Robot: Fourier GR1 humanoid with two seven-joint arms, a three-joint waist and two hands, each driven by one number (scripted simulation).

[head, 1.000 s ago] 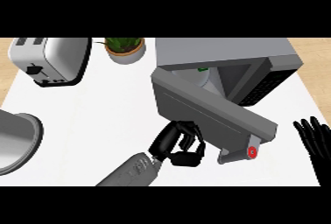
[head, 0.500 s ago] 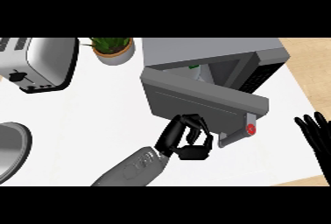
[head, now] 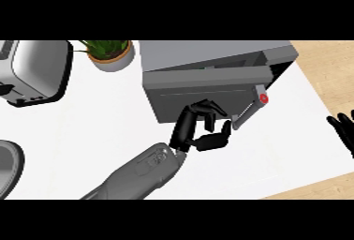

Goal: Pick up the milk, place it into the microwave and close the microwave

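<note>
The grey microwave (head: 207, 51) stands at the back of the white counter (head: 90, 126). Its door (head: 200, 89) is swung almost shut, leaving only a thin gap along the top and a dark opening at the right end. A grey handle (head: 247, 111) and a red button (head: 262, 98) sit at the door's right end. My left hand (head: 197, 129) presses its fingers (head: 202, 108) against the door's front, thumb spread below, holding nothing. The milk is hidden behind the door. My right hand (head: 343, 130) rests open at the right edge, fingers up.
A silver toaster (head: 34, 70) stands at the back left, with a potted plant (head: 110, 54) beside the microwave. A round metal vessel (head: 7, 164) pokes in at the left edge. The counter ends at the right, where wooden floor (head: 325, 61) shows.
The microwave door has swung from wide open to nearly shut, with my left hand following it forward against its front. The milk seen inside earlier is now covered. The right hand moved farther right.
</note>
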